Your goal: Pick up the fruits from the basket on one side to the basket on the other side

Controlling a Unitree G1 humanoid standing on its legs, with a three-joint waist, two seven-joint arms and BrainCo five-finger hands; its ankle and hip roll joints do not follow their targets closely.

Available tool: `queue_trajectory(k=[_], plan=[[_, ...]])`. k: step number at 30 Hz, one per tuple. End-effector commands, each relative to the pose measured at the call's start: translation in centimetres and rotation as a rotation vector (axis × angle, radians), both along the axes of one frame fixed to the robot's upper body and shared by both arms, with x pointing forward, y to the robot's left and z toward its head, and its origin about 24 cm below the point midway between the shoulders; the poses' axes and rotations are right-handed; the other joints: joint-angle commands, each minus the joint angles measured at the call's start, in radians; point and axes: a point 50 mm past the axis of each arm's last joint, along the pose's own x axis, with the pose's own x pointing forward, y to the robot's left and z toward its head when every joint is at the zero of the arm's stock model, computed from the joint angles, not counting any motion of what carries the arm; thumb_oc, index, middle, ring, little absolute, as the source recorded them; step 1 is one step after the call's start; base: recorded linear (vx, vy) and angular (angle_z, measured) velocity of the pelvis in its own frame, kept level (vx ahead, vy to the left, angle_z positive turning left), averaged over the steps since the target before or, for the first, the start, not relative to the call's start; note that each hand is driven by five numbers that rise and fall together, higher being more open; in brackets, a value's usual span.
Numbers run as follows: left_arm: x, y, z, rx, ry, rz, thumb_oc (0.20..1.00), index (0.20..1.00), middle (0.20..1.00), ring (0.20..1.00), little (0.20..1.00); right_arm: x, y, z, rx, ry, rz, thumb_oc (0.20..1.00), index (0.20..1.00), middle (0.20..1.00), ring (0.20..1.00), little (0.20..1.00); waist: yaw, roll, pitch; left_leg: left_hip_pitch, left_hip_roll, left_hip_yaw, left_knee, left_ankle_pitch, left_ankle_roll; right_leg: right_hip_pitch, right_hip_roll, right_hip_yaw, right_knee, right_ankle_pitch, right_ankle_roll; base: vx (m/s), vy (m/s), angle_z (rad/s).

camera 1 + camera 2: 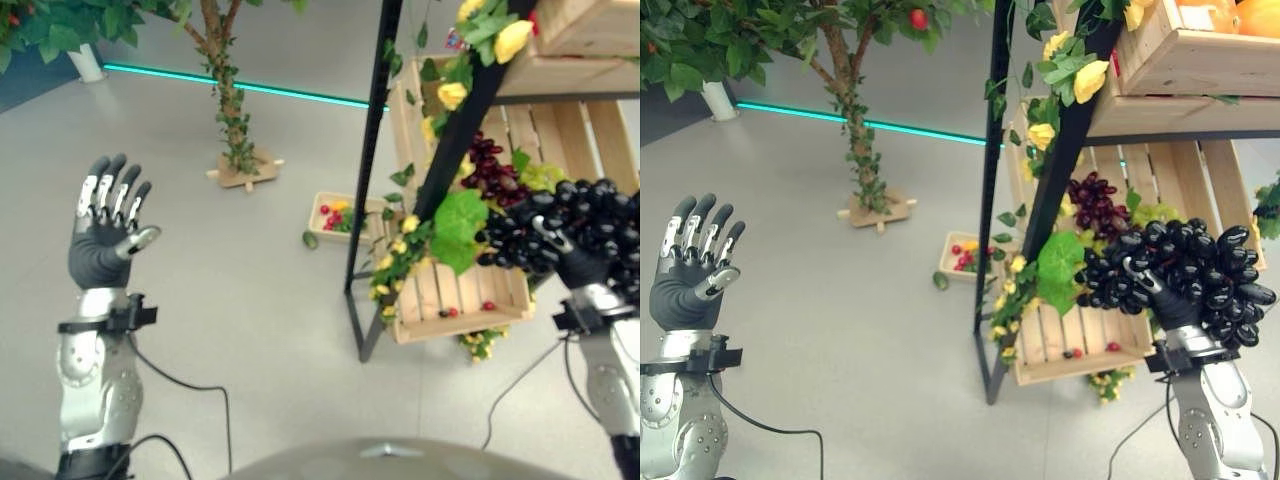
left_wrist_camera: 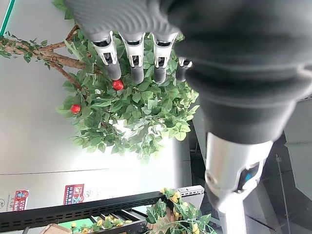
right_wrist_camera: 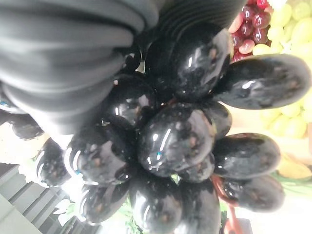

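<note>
My right hand is shut on a big bunch of black grapes, with the thumb lying across the fruit. It holds the bunch up in front of a slatted wooden crate on the rack's lower shelf. The right wrist view shows the glossy black grapes pressed against the palm. Red grapes and green grapes lie deeper in that crate. A small wooden basket with red and yellow fruit stands on the floor behind the rack. My left hand is raised at the far left, open and holding nothing.
The rack's black metal post stands between the floor basket and the crate, wound with leaves and yellow flowers. An upper crate sits above. An artificial tree stands further back on the grey floor.
</note>
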Motion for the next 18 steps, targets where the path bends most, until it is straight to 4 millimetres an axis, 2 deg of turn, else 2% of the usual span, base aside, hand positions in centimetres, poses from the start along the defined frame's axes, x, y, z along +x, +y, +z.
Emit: queue_trajectory(k=[1, 9, 18], plan=[[-0.08, 1.19, 1.29, 0.063, -0.064, 0.057, 1.0, 1.0, 1.0, 1.0, 1.0, 0.27, -1.45, 3.64, -0.031, -0.204, -0.079, 0.2, 0.2, 0.2, 0.2, 0.2, 0.007, -0.029, -0.006, 0.004, -0.022, 0.0, 0.082, -0.154, 0.02, -0.047, -0.024, -0.036, 0.013, 0.023, 0.075, 0.0, 0.0, 0.0], [0.16, 1.15, 1.16, 0.041, -0.067, 0.056, 1.0, 1.0, 1.0, 1.0, 1.0, -0.07, -1.8, 3.59, -0.024, -0.21, -0.11, 0.2, 0.2, 0.2, 0.2, 0.2, -0.006, -0.023, 0.003, 0.006, -0.016, -0.001, 0.084, -0.153, 0.017, -0.055, -0.019, -0.036, 0.035, 0.011, 0.067, 0.01, -0.019, 0.0], [0.69, 0.67, 1.06, 0.031, -0.062, 0.042, 1.0, 1.0, 1.0, 1.0, 1.0, -0.21, -1.61, 3.74, -0.02, -0.22, -0.109, 0.2, 0.2, 0.2, 0.2, 0.2, -0.015, -0.034, 0.007, 0.005, 0.014, -0.02, 0.104, -0.15, -0.008, -0.048, 0.006, -0.056, 0.038, -0.009, 0.044, 0.03, -0.093, 0.01]])
